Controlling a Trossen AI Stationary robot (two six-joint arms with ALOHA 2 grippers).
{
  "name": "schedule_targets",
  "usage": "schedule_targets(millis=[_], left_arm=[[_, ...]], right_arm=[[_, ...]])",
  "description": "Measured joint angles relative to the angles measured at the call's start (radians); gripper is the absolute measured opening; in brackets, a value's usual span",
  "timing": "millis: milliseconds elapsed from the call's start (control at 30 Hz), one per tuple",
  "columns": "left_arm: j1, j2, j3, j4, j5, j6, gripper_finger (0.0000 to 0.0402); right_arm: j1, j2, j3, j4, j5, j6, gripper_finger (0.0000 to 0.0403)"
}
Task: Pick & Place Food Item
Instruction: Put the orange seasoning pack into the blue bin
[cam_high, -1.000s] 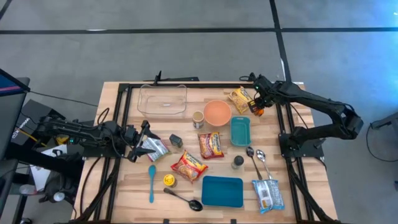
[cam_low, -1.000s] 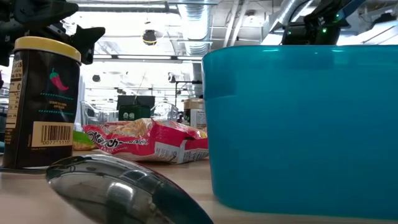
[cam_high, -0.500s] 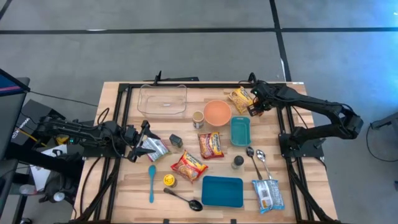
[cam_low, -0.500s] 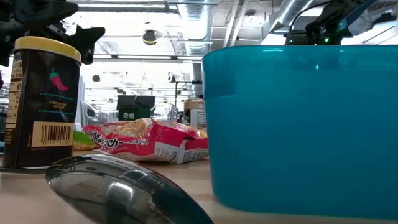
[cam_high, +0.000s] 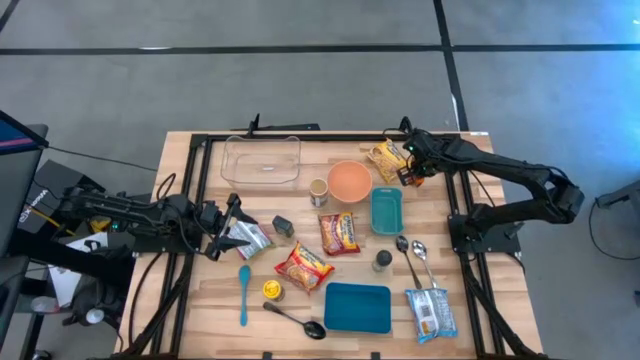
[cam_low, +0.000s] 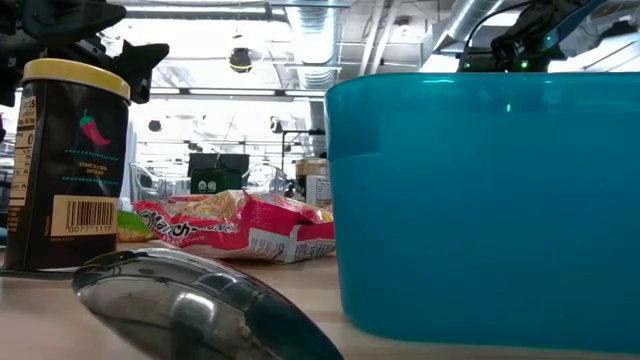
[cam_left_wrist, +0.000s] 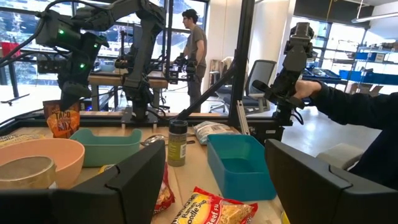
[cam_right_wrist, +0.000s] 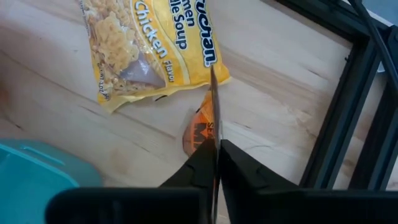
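**High view, table read as a clock face with 12 o'clock at the far edge.**

- Right gripper (cam_high: 408, 176): at 1 o'clock, near the far right corner of the wooden table (cam_high: 190, 300). Jaws together, clamped on the thin upper edge of an orange seasoning packet (cam_right_wrist: 199, 134). Packet held upright, edge-on in the right wrist view. Whether its lower edge touches the wood cannot be told.
- Yellow chicken-noodle soup packet (cam_high: 386, 157): flat on the table, just beside the held packet, at its 11 o'clock.
- Orange bowl (cam_high: 349, 181): at 9 o'clock from the right gripper, near but apart.
- Small teal tray (cam_high: 386, 210): at 7 o'clock from the right gripper, apart.
- Left gripper (cam_high: 228, 222): at 9 o'clock on the table, jaws apart, holding nothing. Silver pouch (cam_high: 250, 238) just beside it, at its 4 o'clock.
- Clear container (cam_high: 262, 160): at 11 o'clock.
- Two red noodle packets (cam_high: 339, 233) (cam_high: 303, 267): near the table's middle.
- Spice jar (cam_high: 382, 261): at 3 o'clock from the lower red packet.
- Large teal container (cam_high: 357, 306): at 6 o'clock, near the front edge, filling the right half of the low view.
- Yellow-lidded can (cam_high: 272, 290) and dark spoon (cam_high: 295, 320): at 7 o'clock.

**Left wrist view.** Person (cam_left_wrist: 196, 46) standing in the room beyond the table; dark sleeve (cam_left_wrist: 354, 109) at the frame's edge.
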Motion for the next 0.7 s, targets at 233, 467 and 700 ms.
schedule_targets(millis=[233, 467, 700], left_arm=[[0.0, 0.0, 0.0, 0.0, 0.0, 0.0, 0.0271], [0.0, 0.0, 0.0, 0.0, 0.0, 0.0, 0.0271], [0.0, 0.0, 0.0, 0.0, 0.0, 0.0, 0.0271]], right_arm=[[0.0, 0.0, 0.0, 0.0, 0.0, -0.012, 0.0002], [0.0, -0.011, 0.0, 0.0, 0.0, -0.023, 0.0001], [0.001, -0.091, 0.0, -0.002, 0.0, -0.031, 0.0001]])
